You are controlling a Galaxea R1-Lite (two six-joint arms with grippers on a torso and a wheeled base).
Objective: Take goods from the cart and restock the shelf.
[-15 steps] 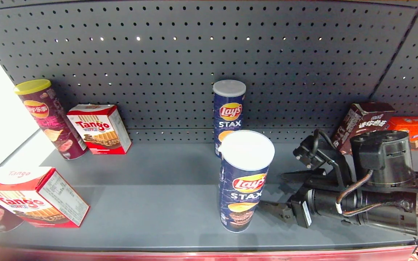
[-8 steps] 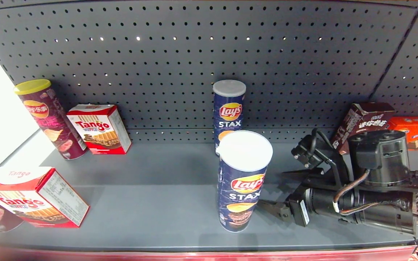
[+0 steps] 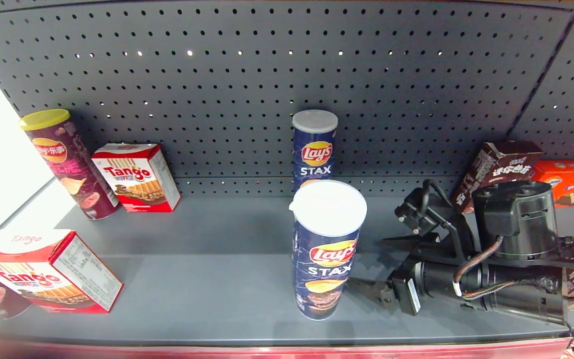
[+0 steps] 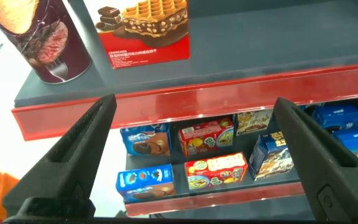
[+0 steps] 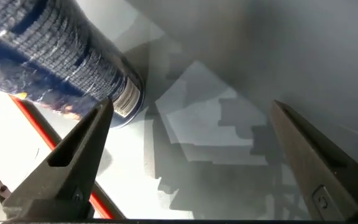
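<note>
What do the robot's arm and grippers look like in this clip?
The right arm is black, with a round motor housing, a brown braided cable and a white label at the wrist. Both the right gripper and left gripper have black, wedge-shaped fingers tapering to points.

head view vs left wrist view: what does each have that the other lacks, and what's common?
Head view adds: front blue can, rear blue can, yellow-lidded can, rear wafer box, brown box, orange box, and the open right claw beside the front blue can.
Left wrist view adds: the open left claw and small boxes on the lower shelf.
Shared: front wafer box, dark can beside it, red shelf edge.
</note>
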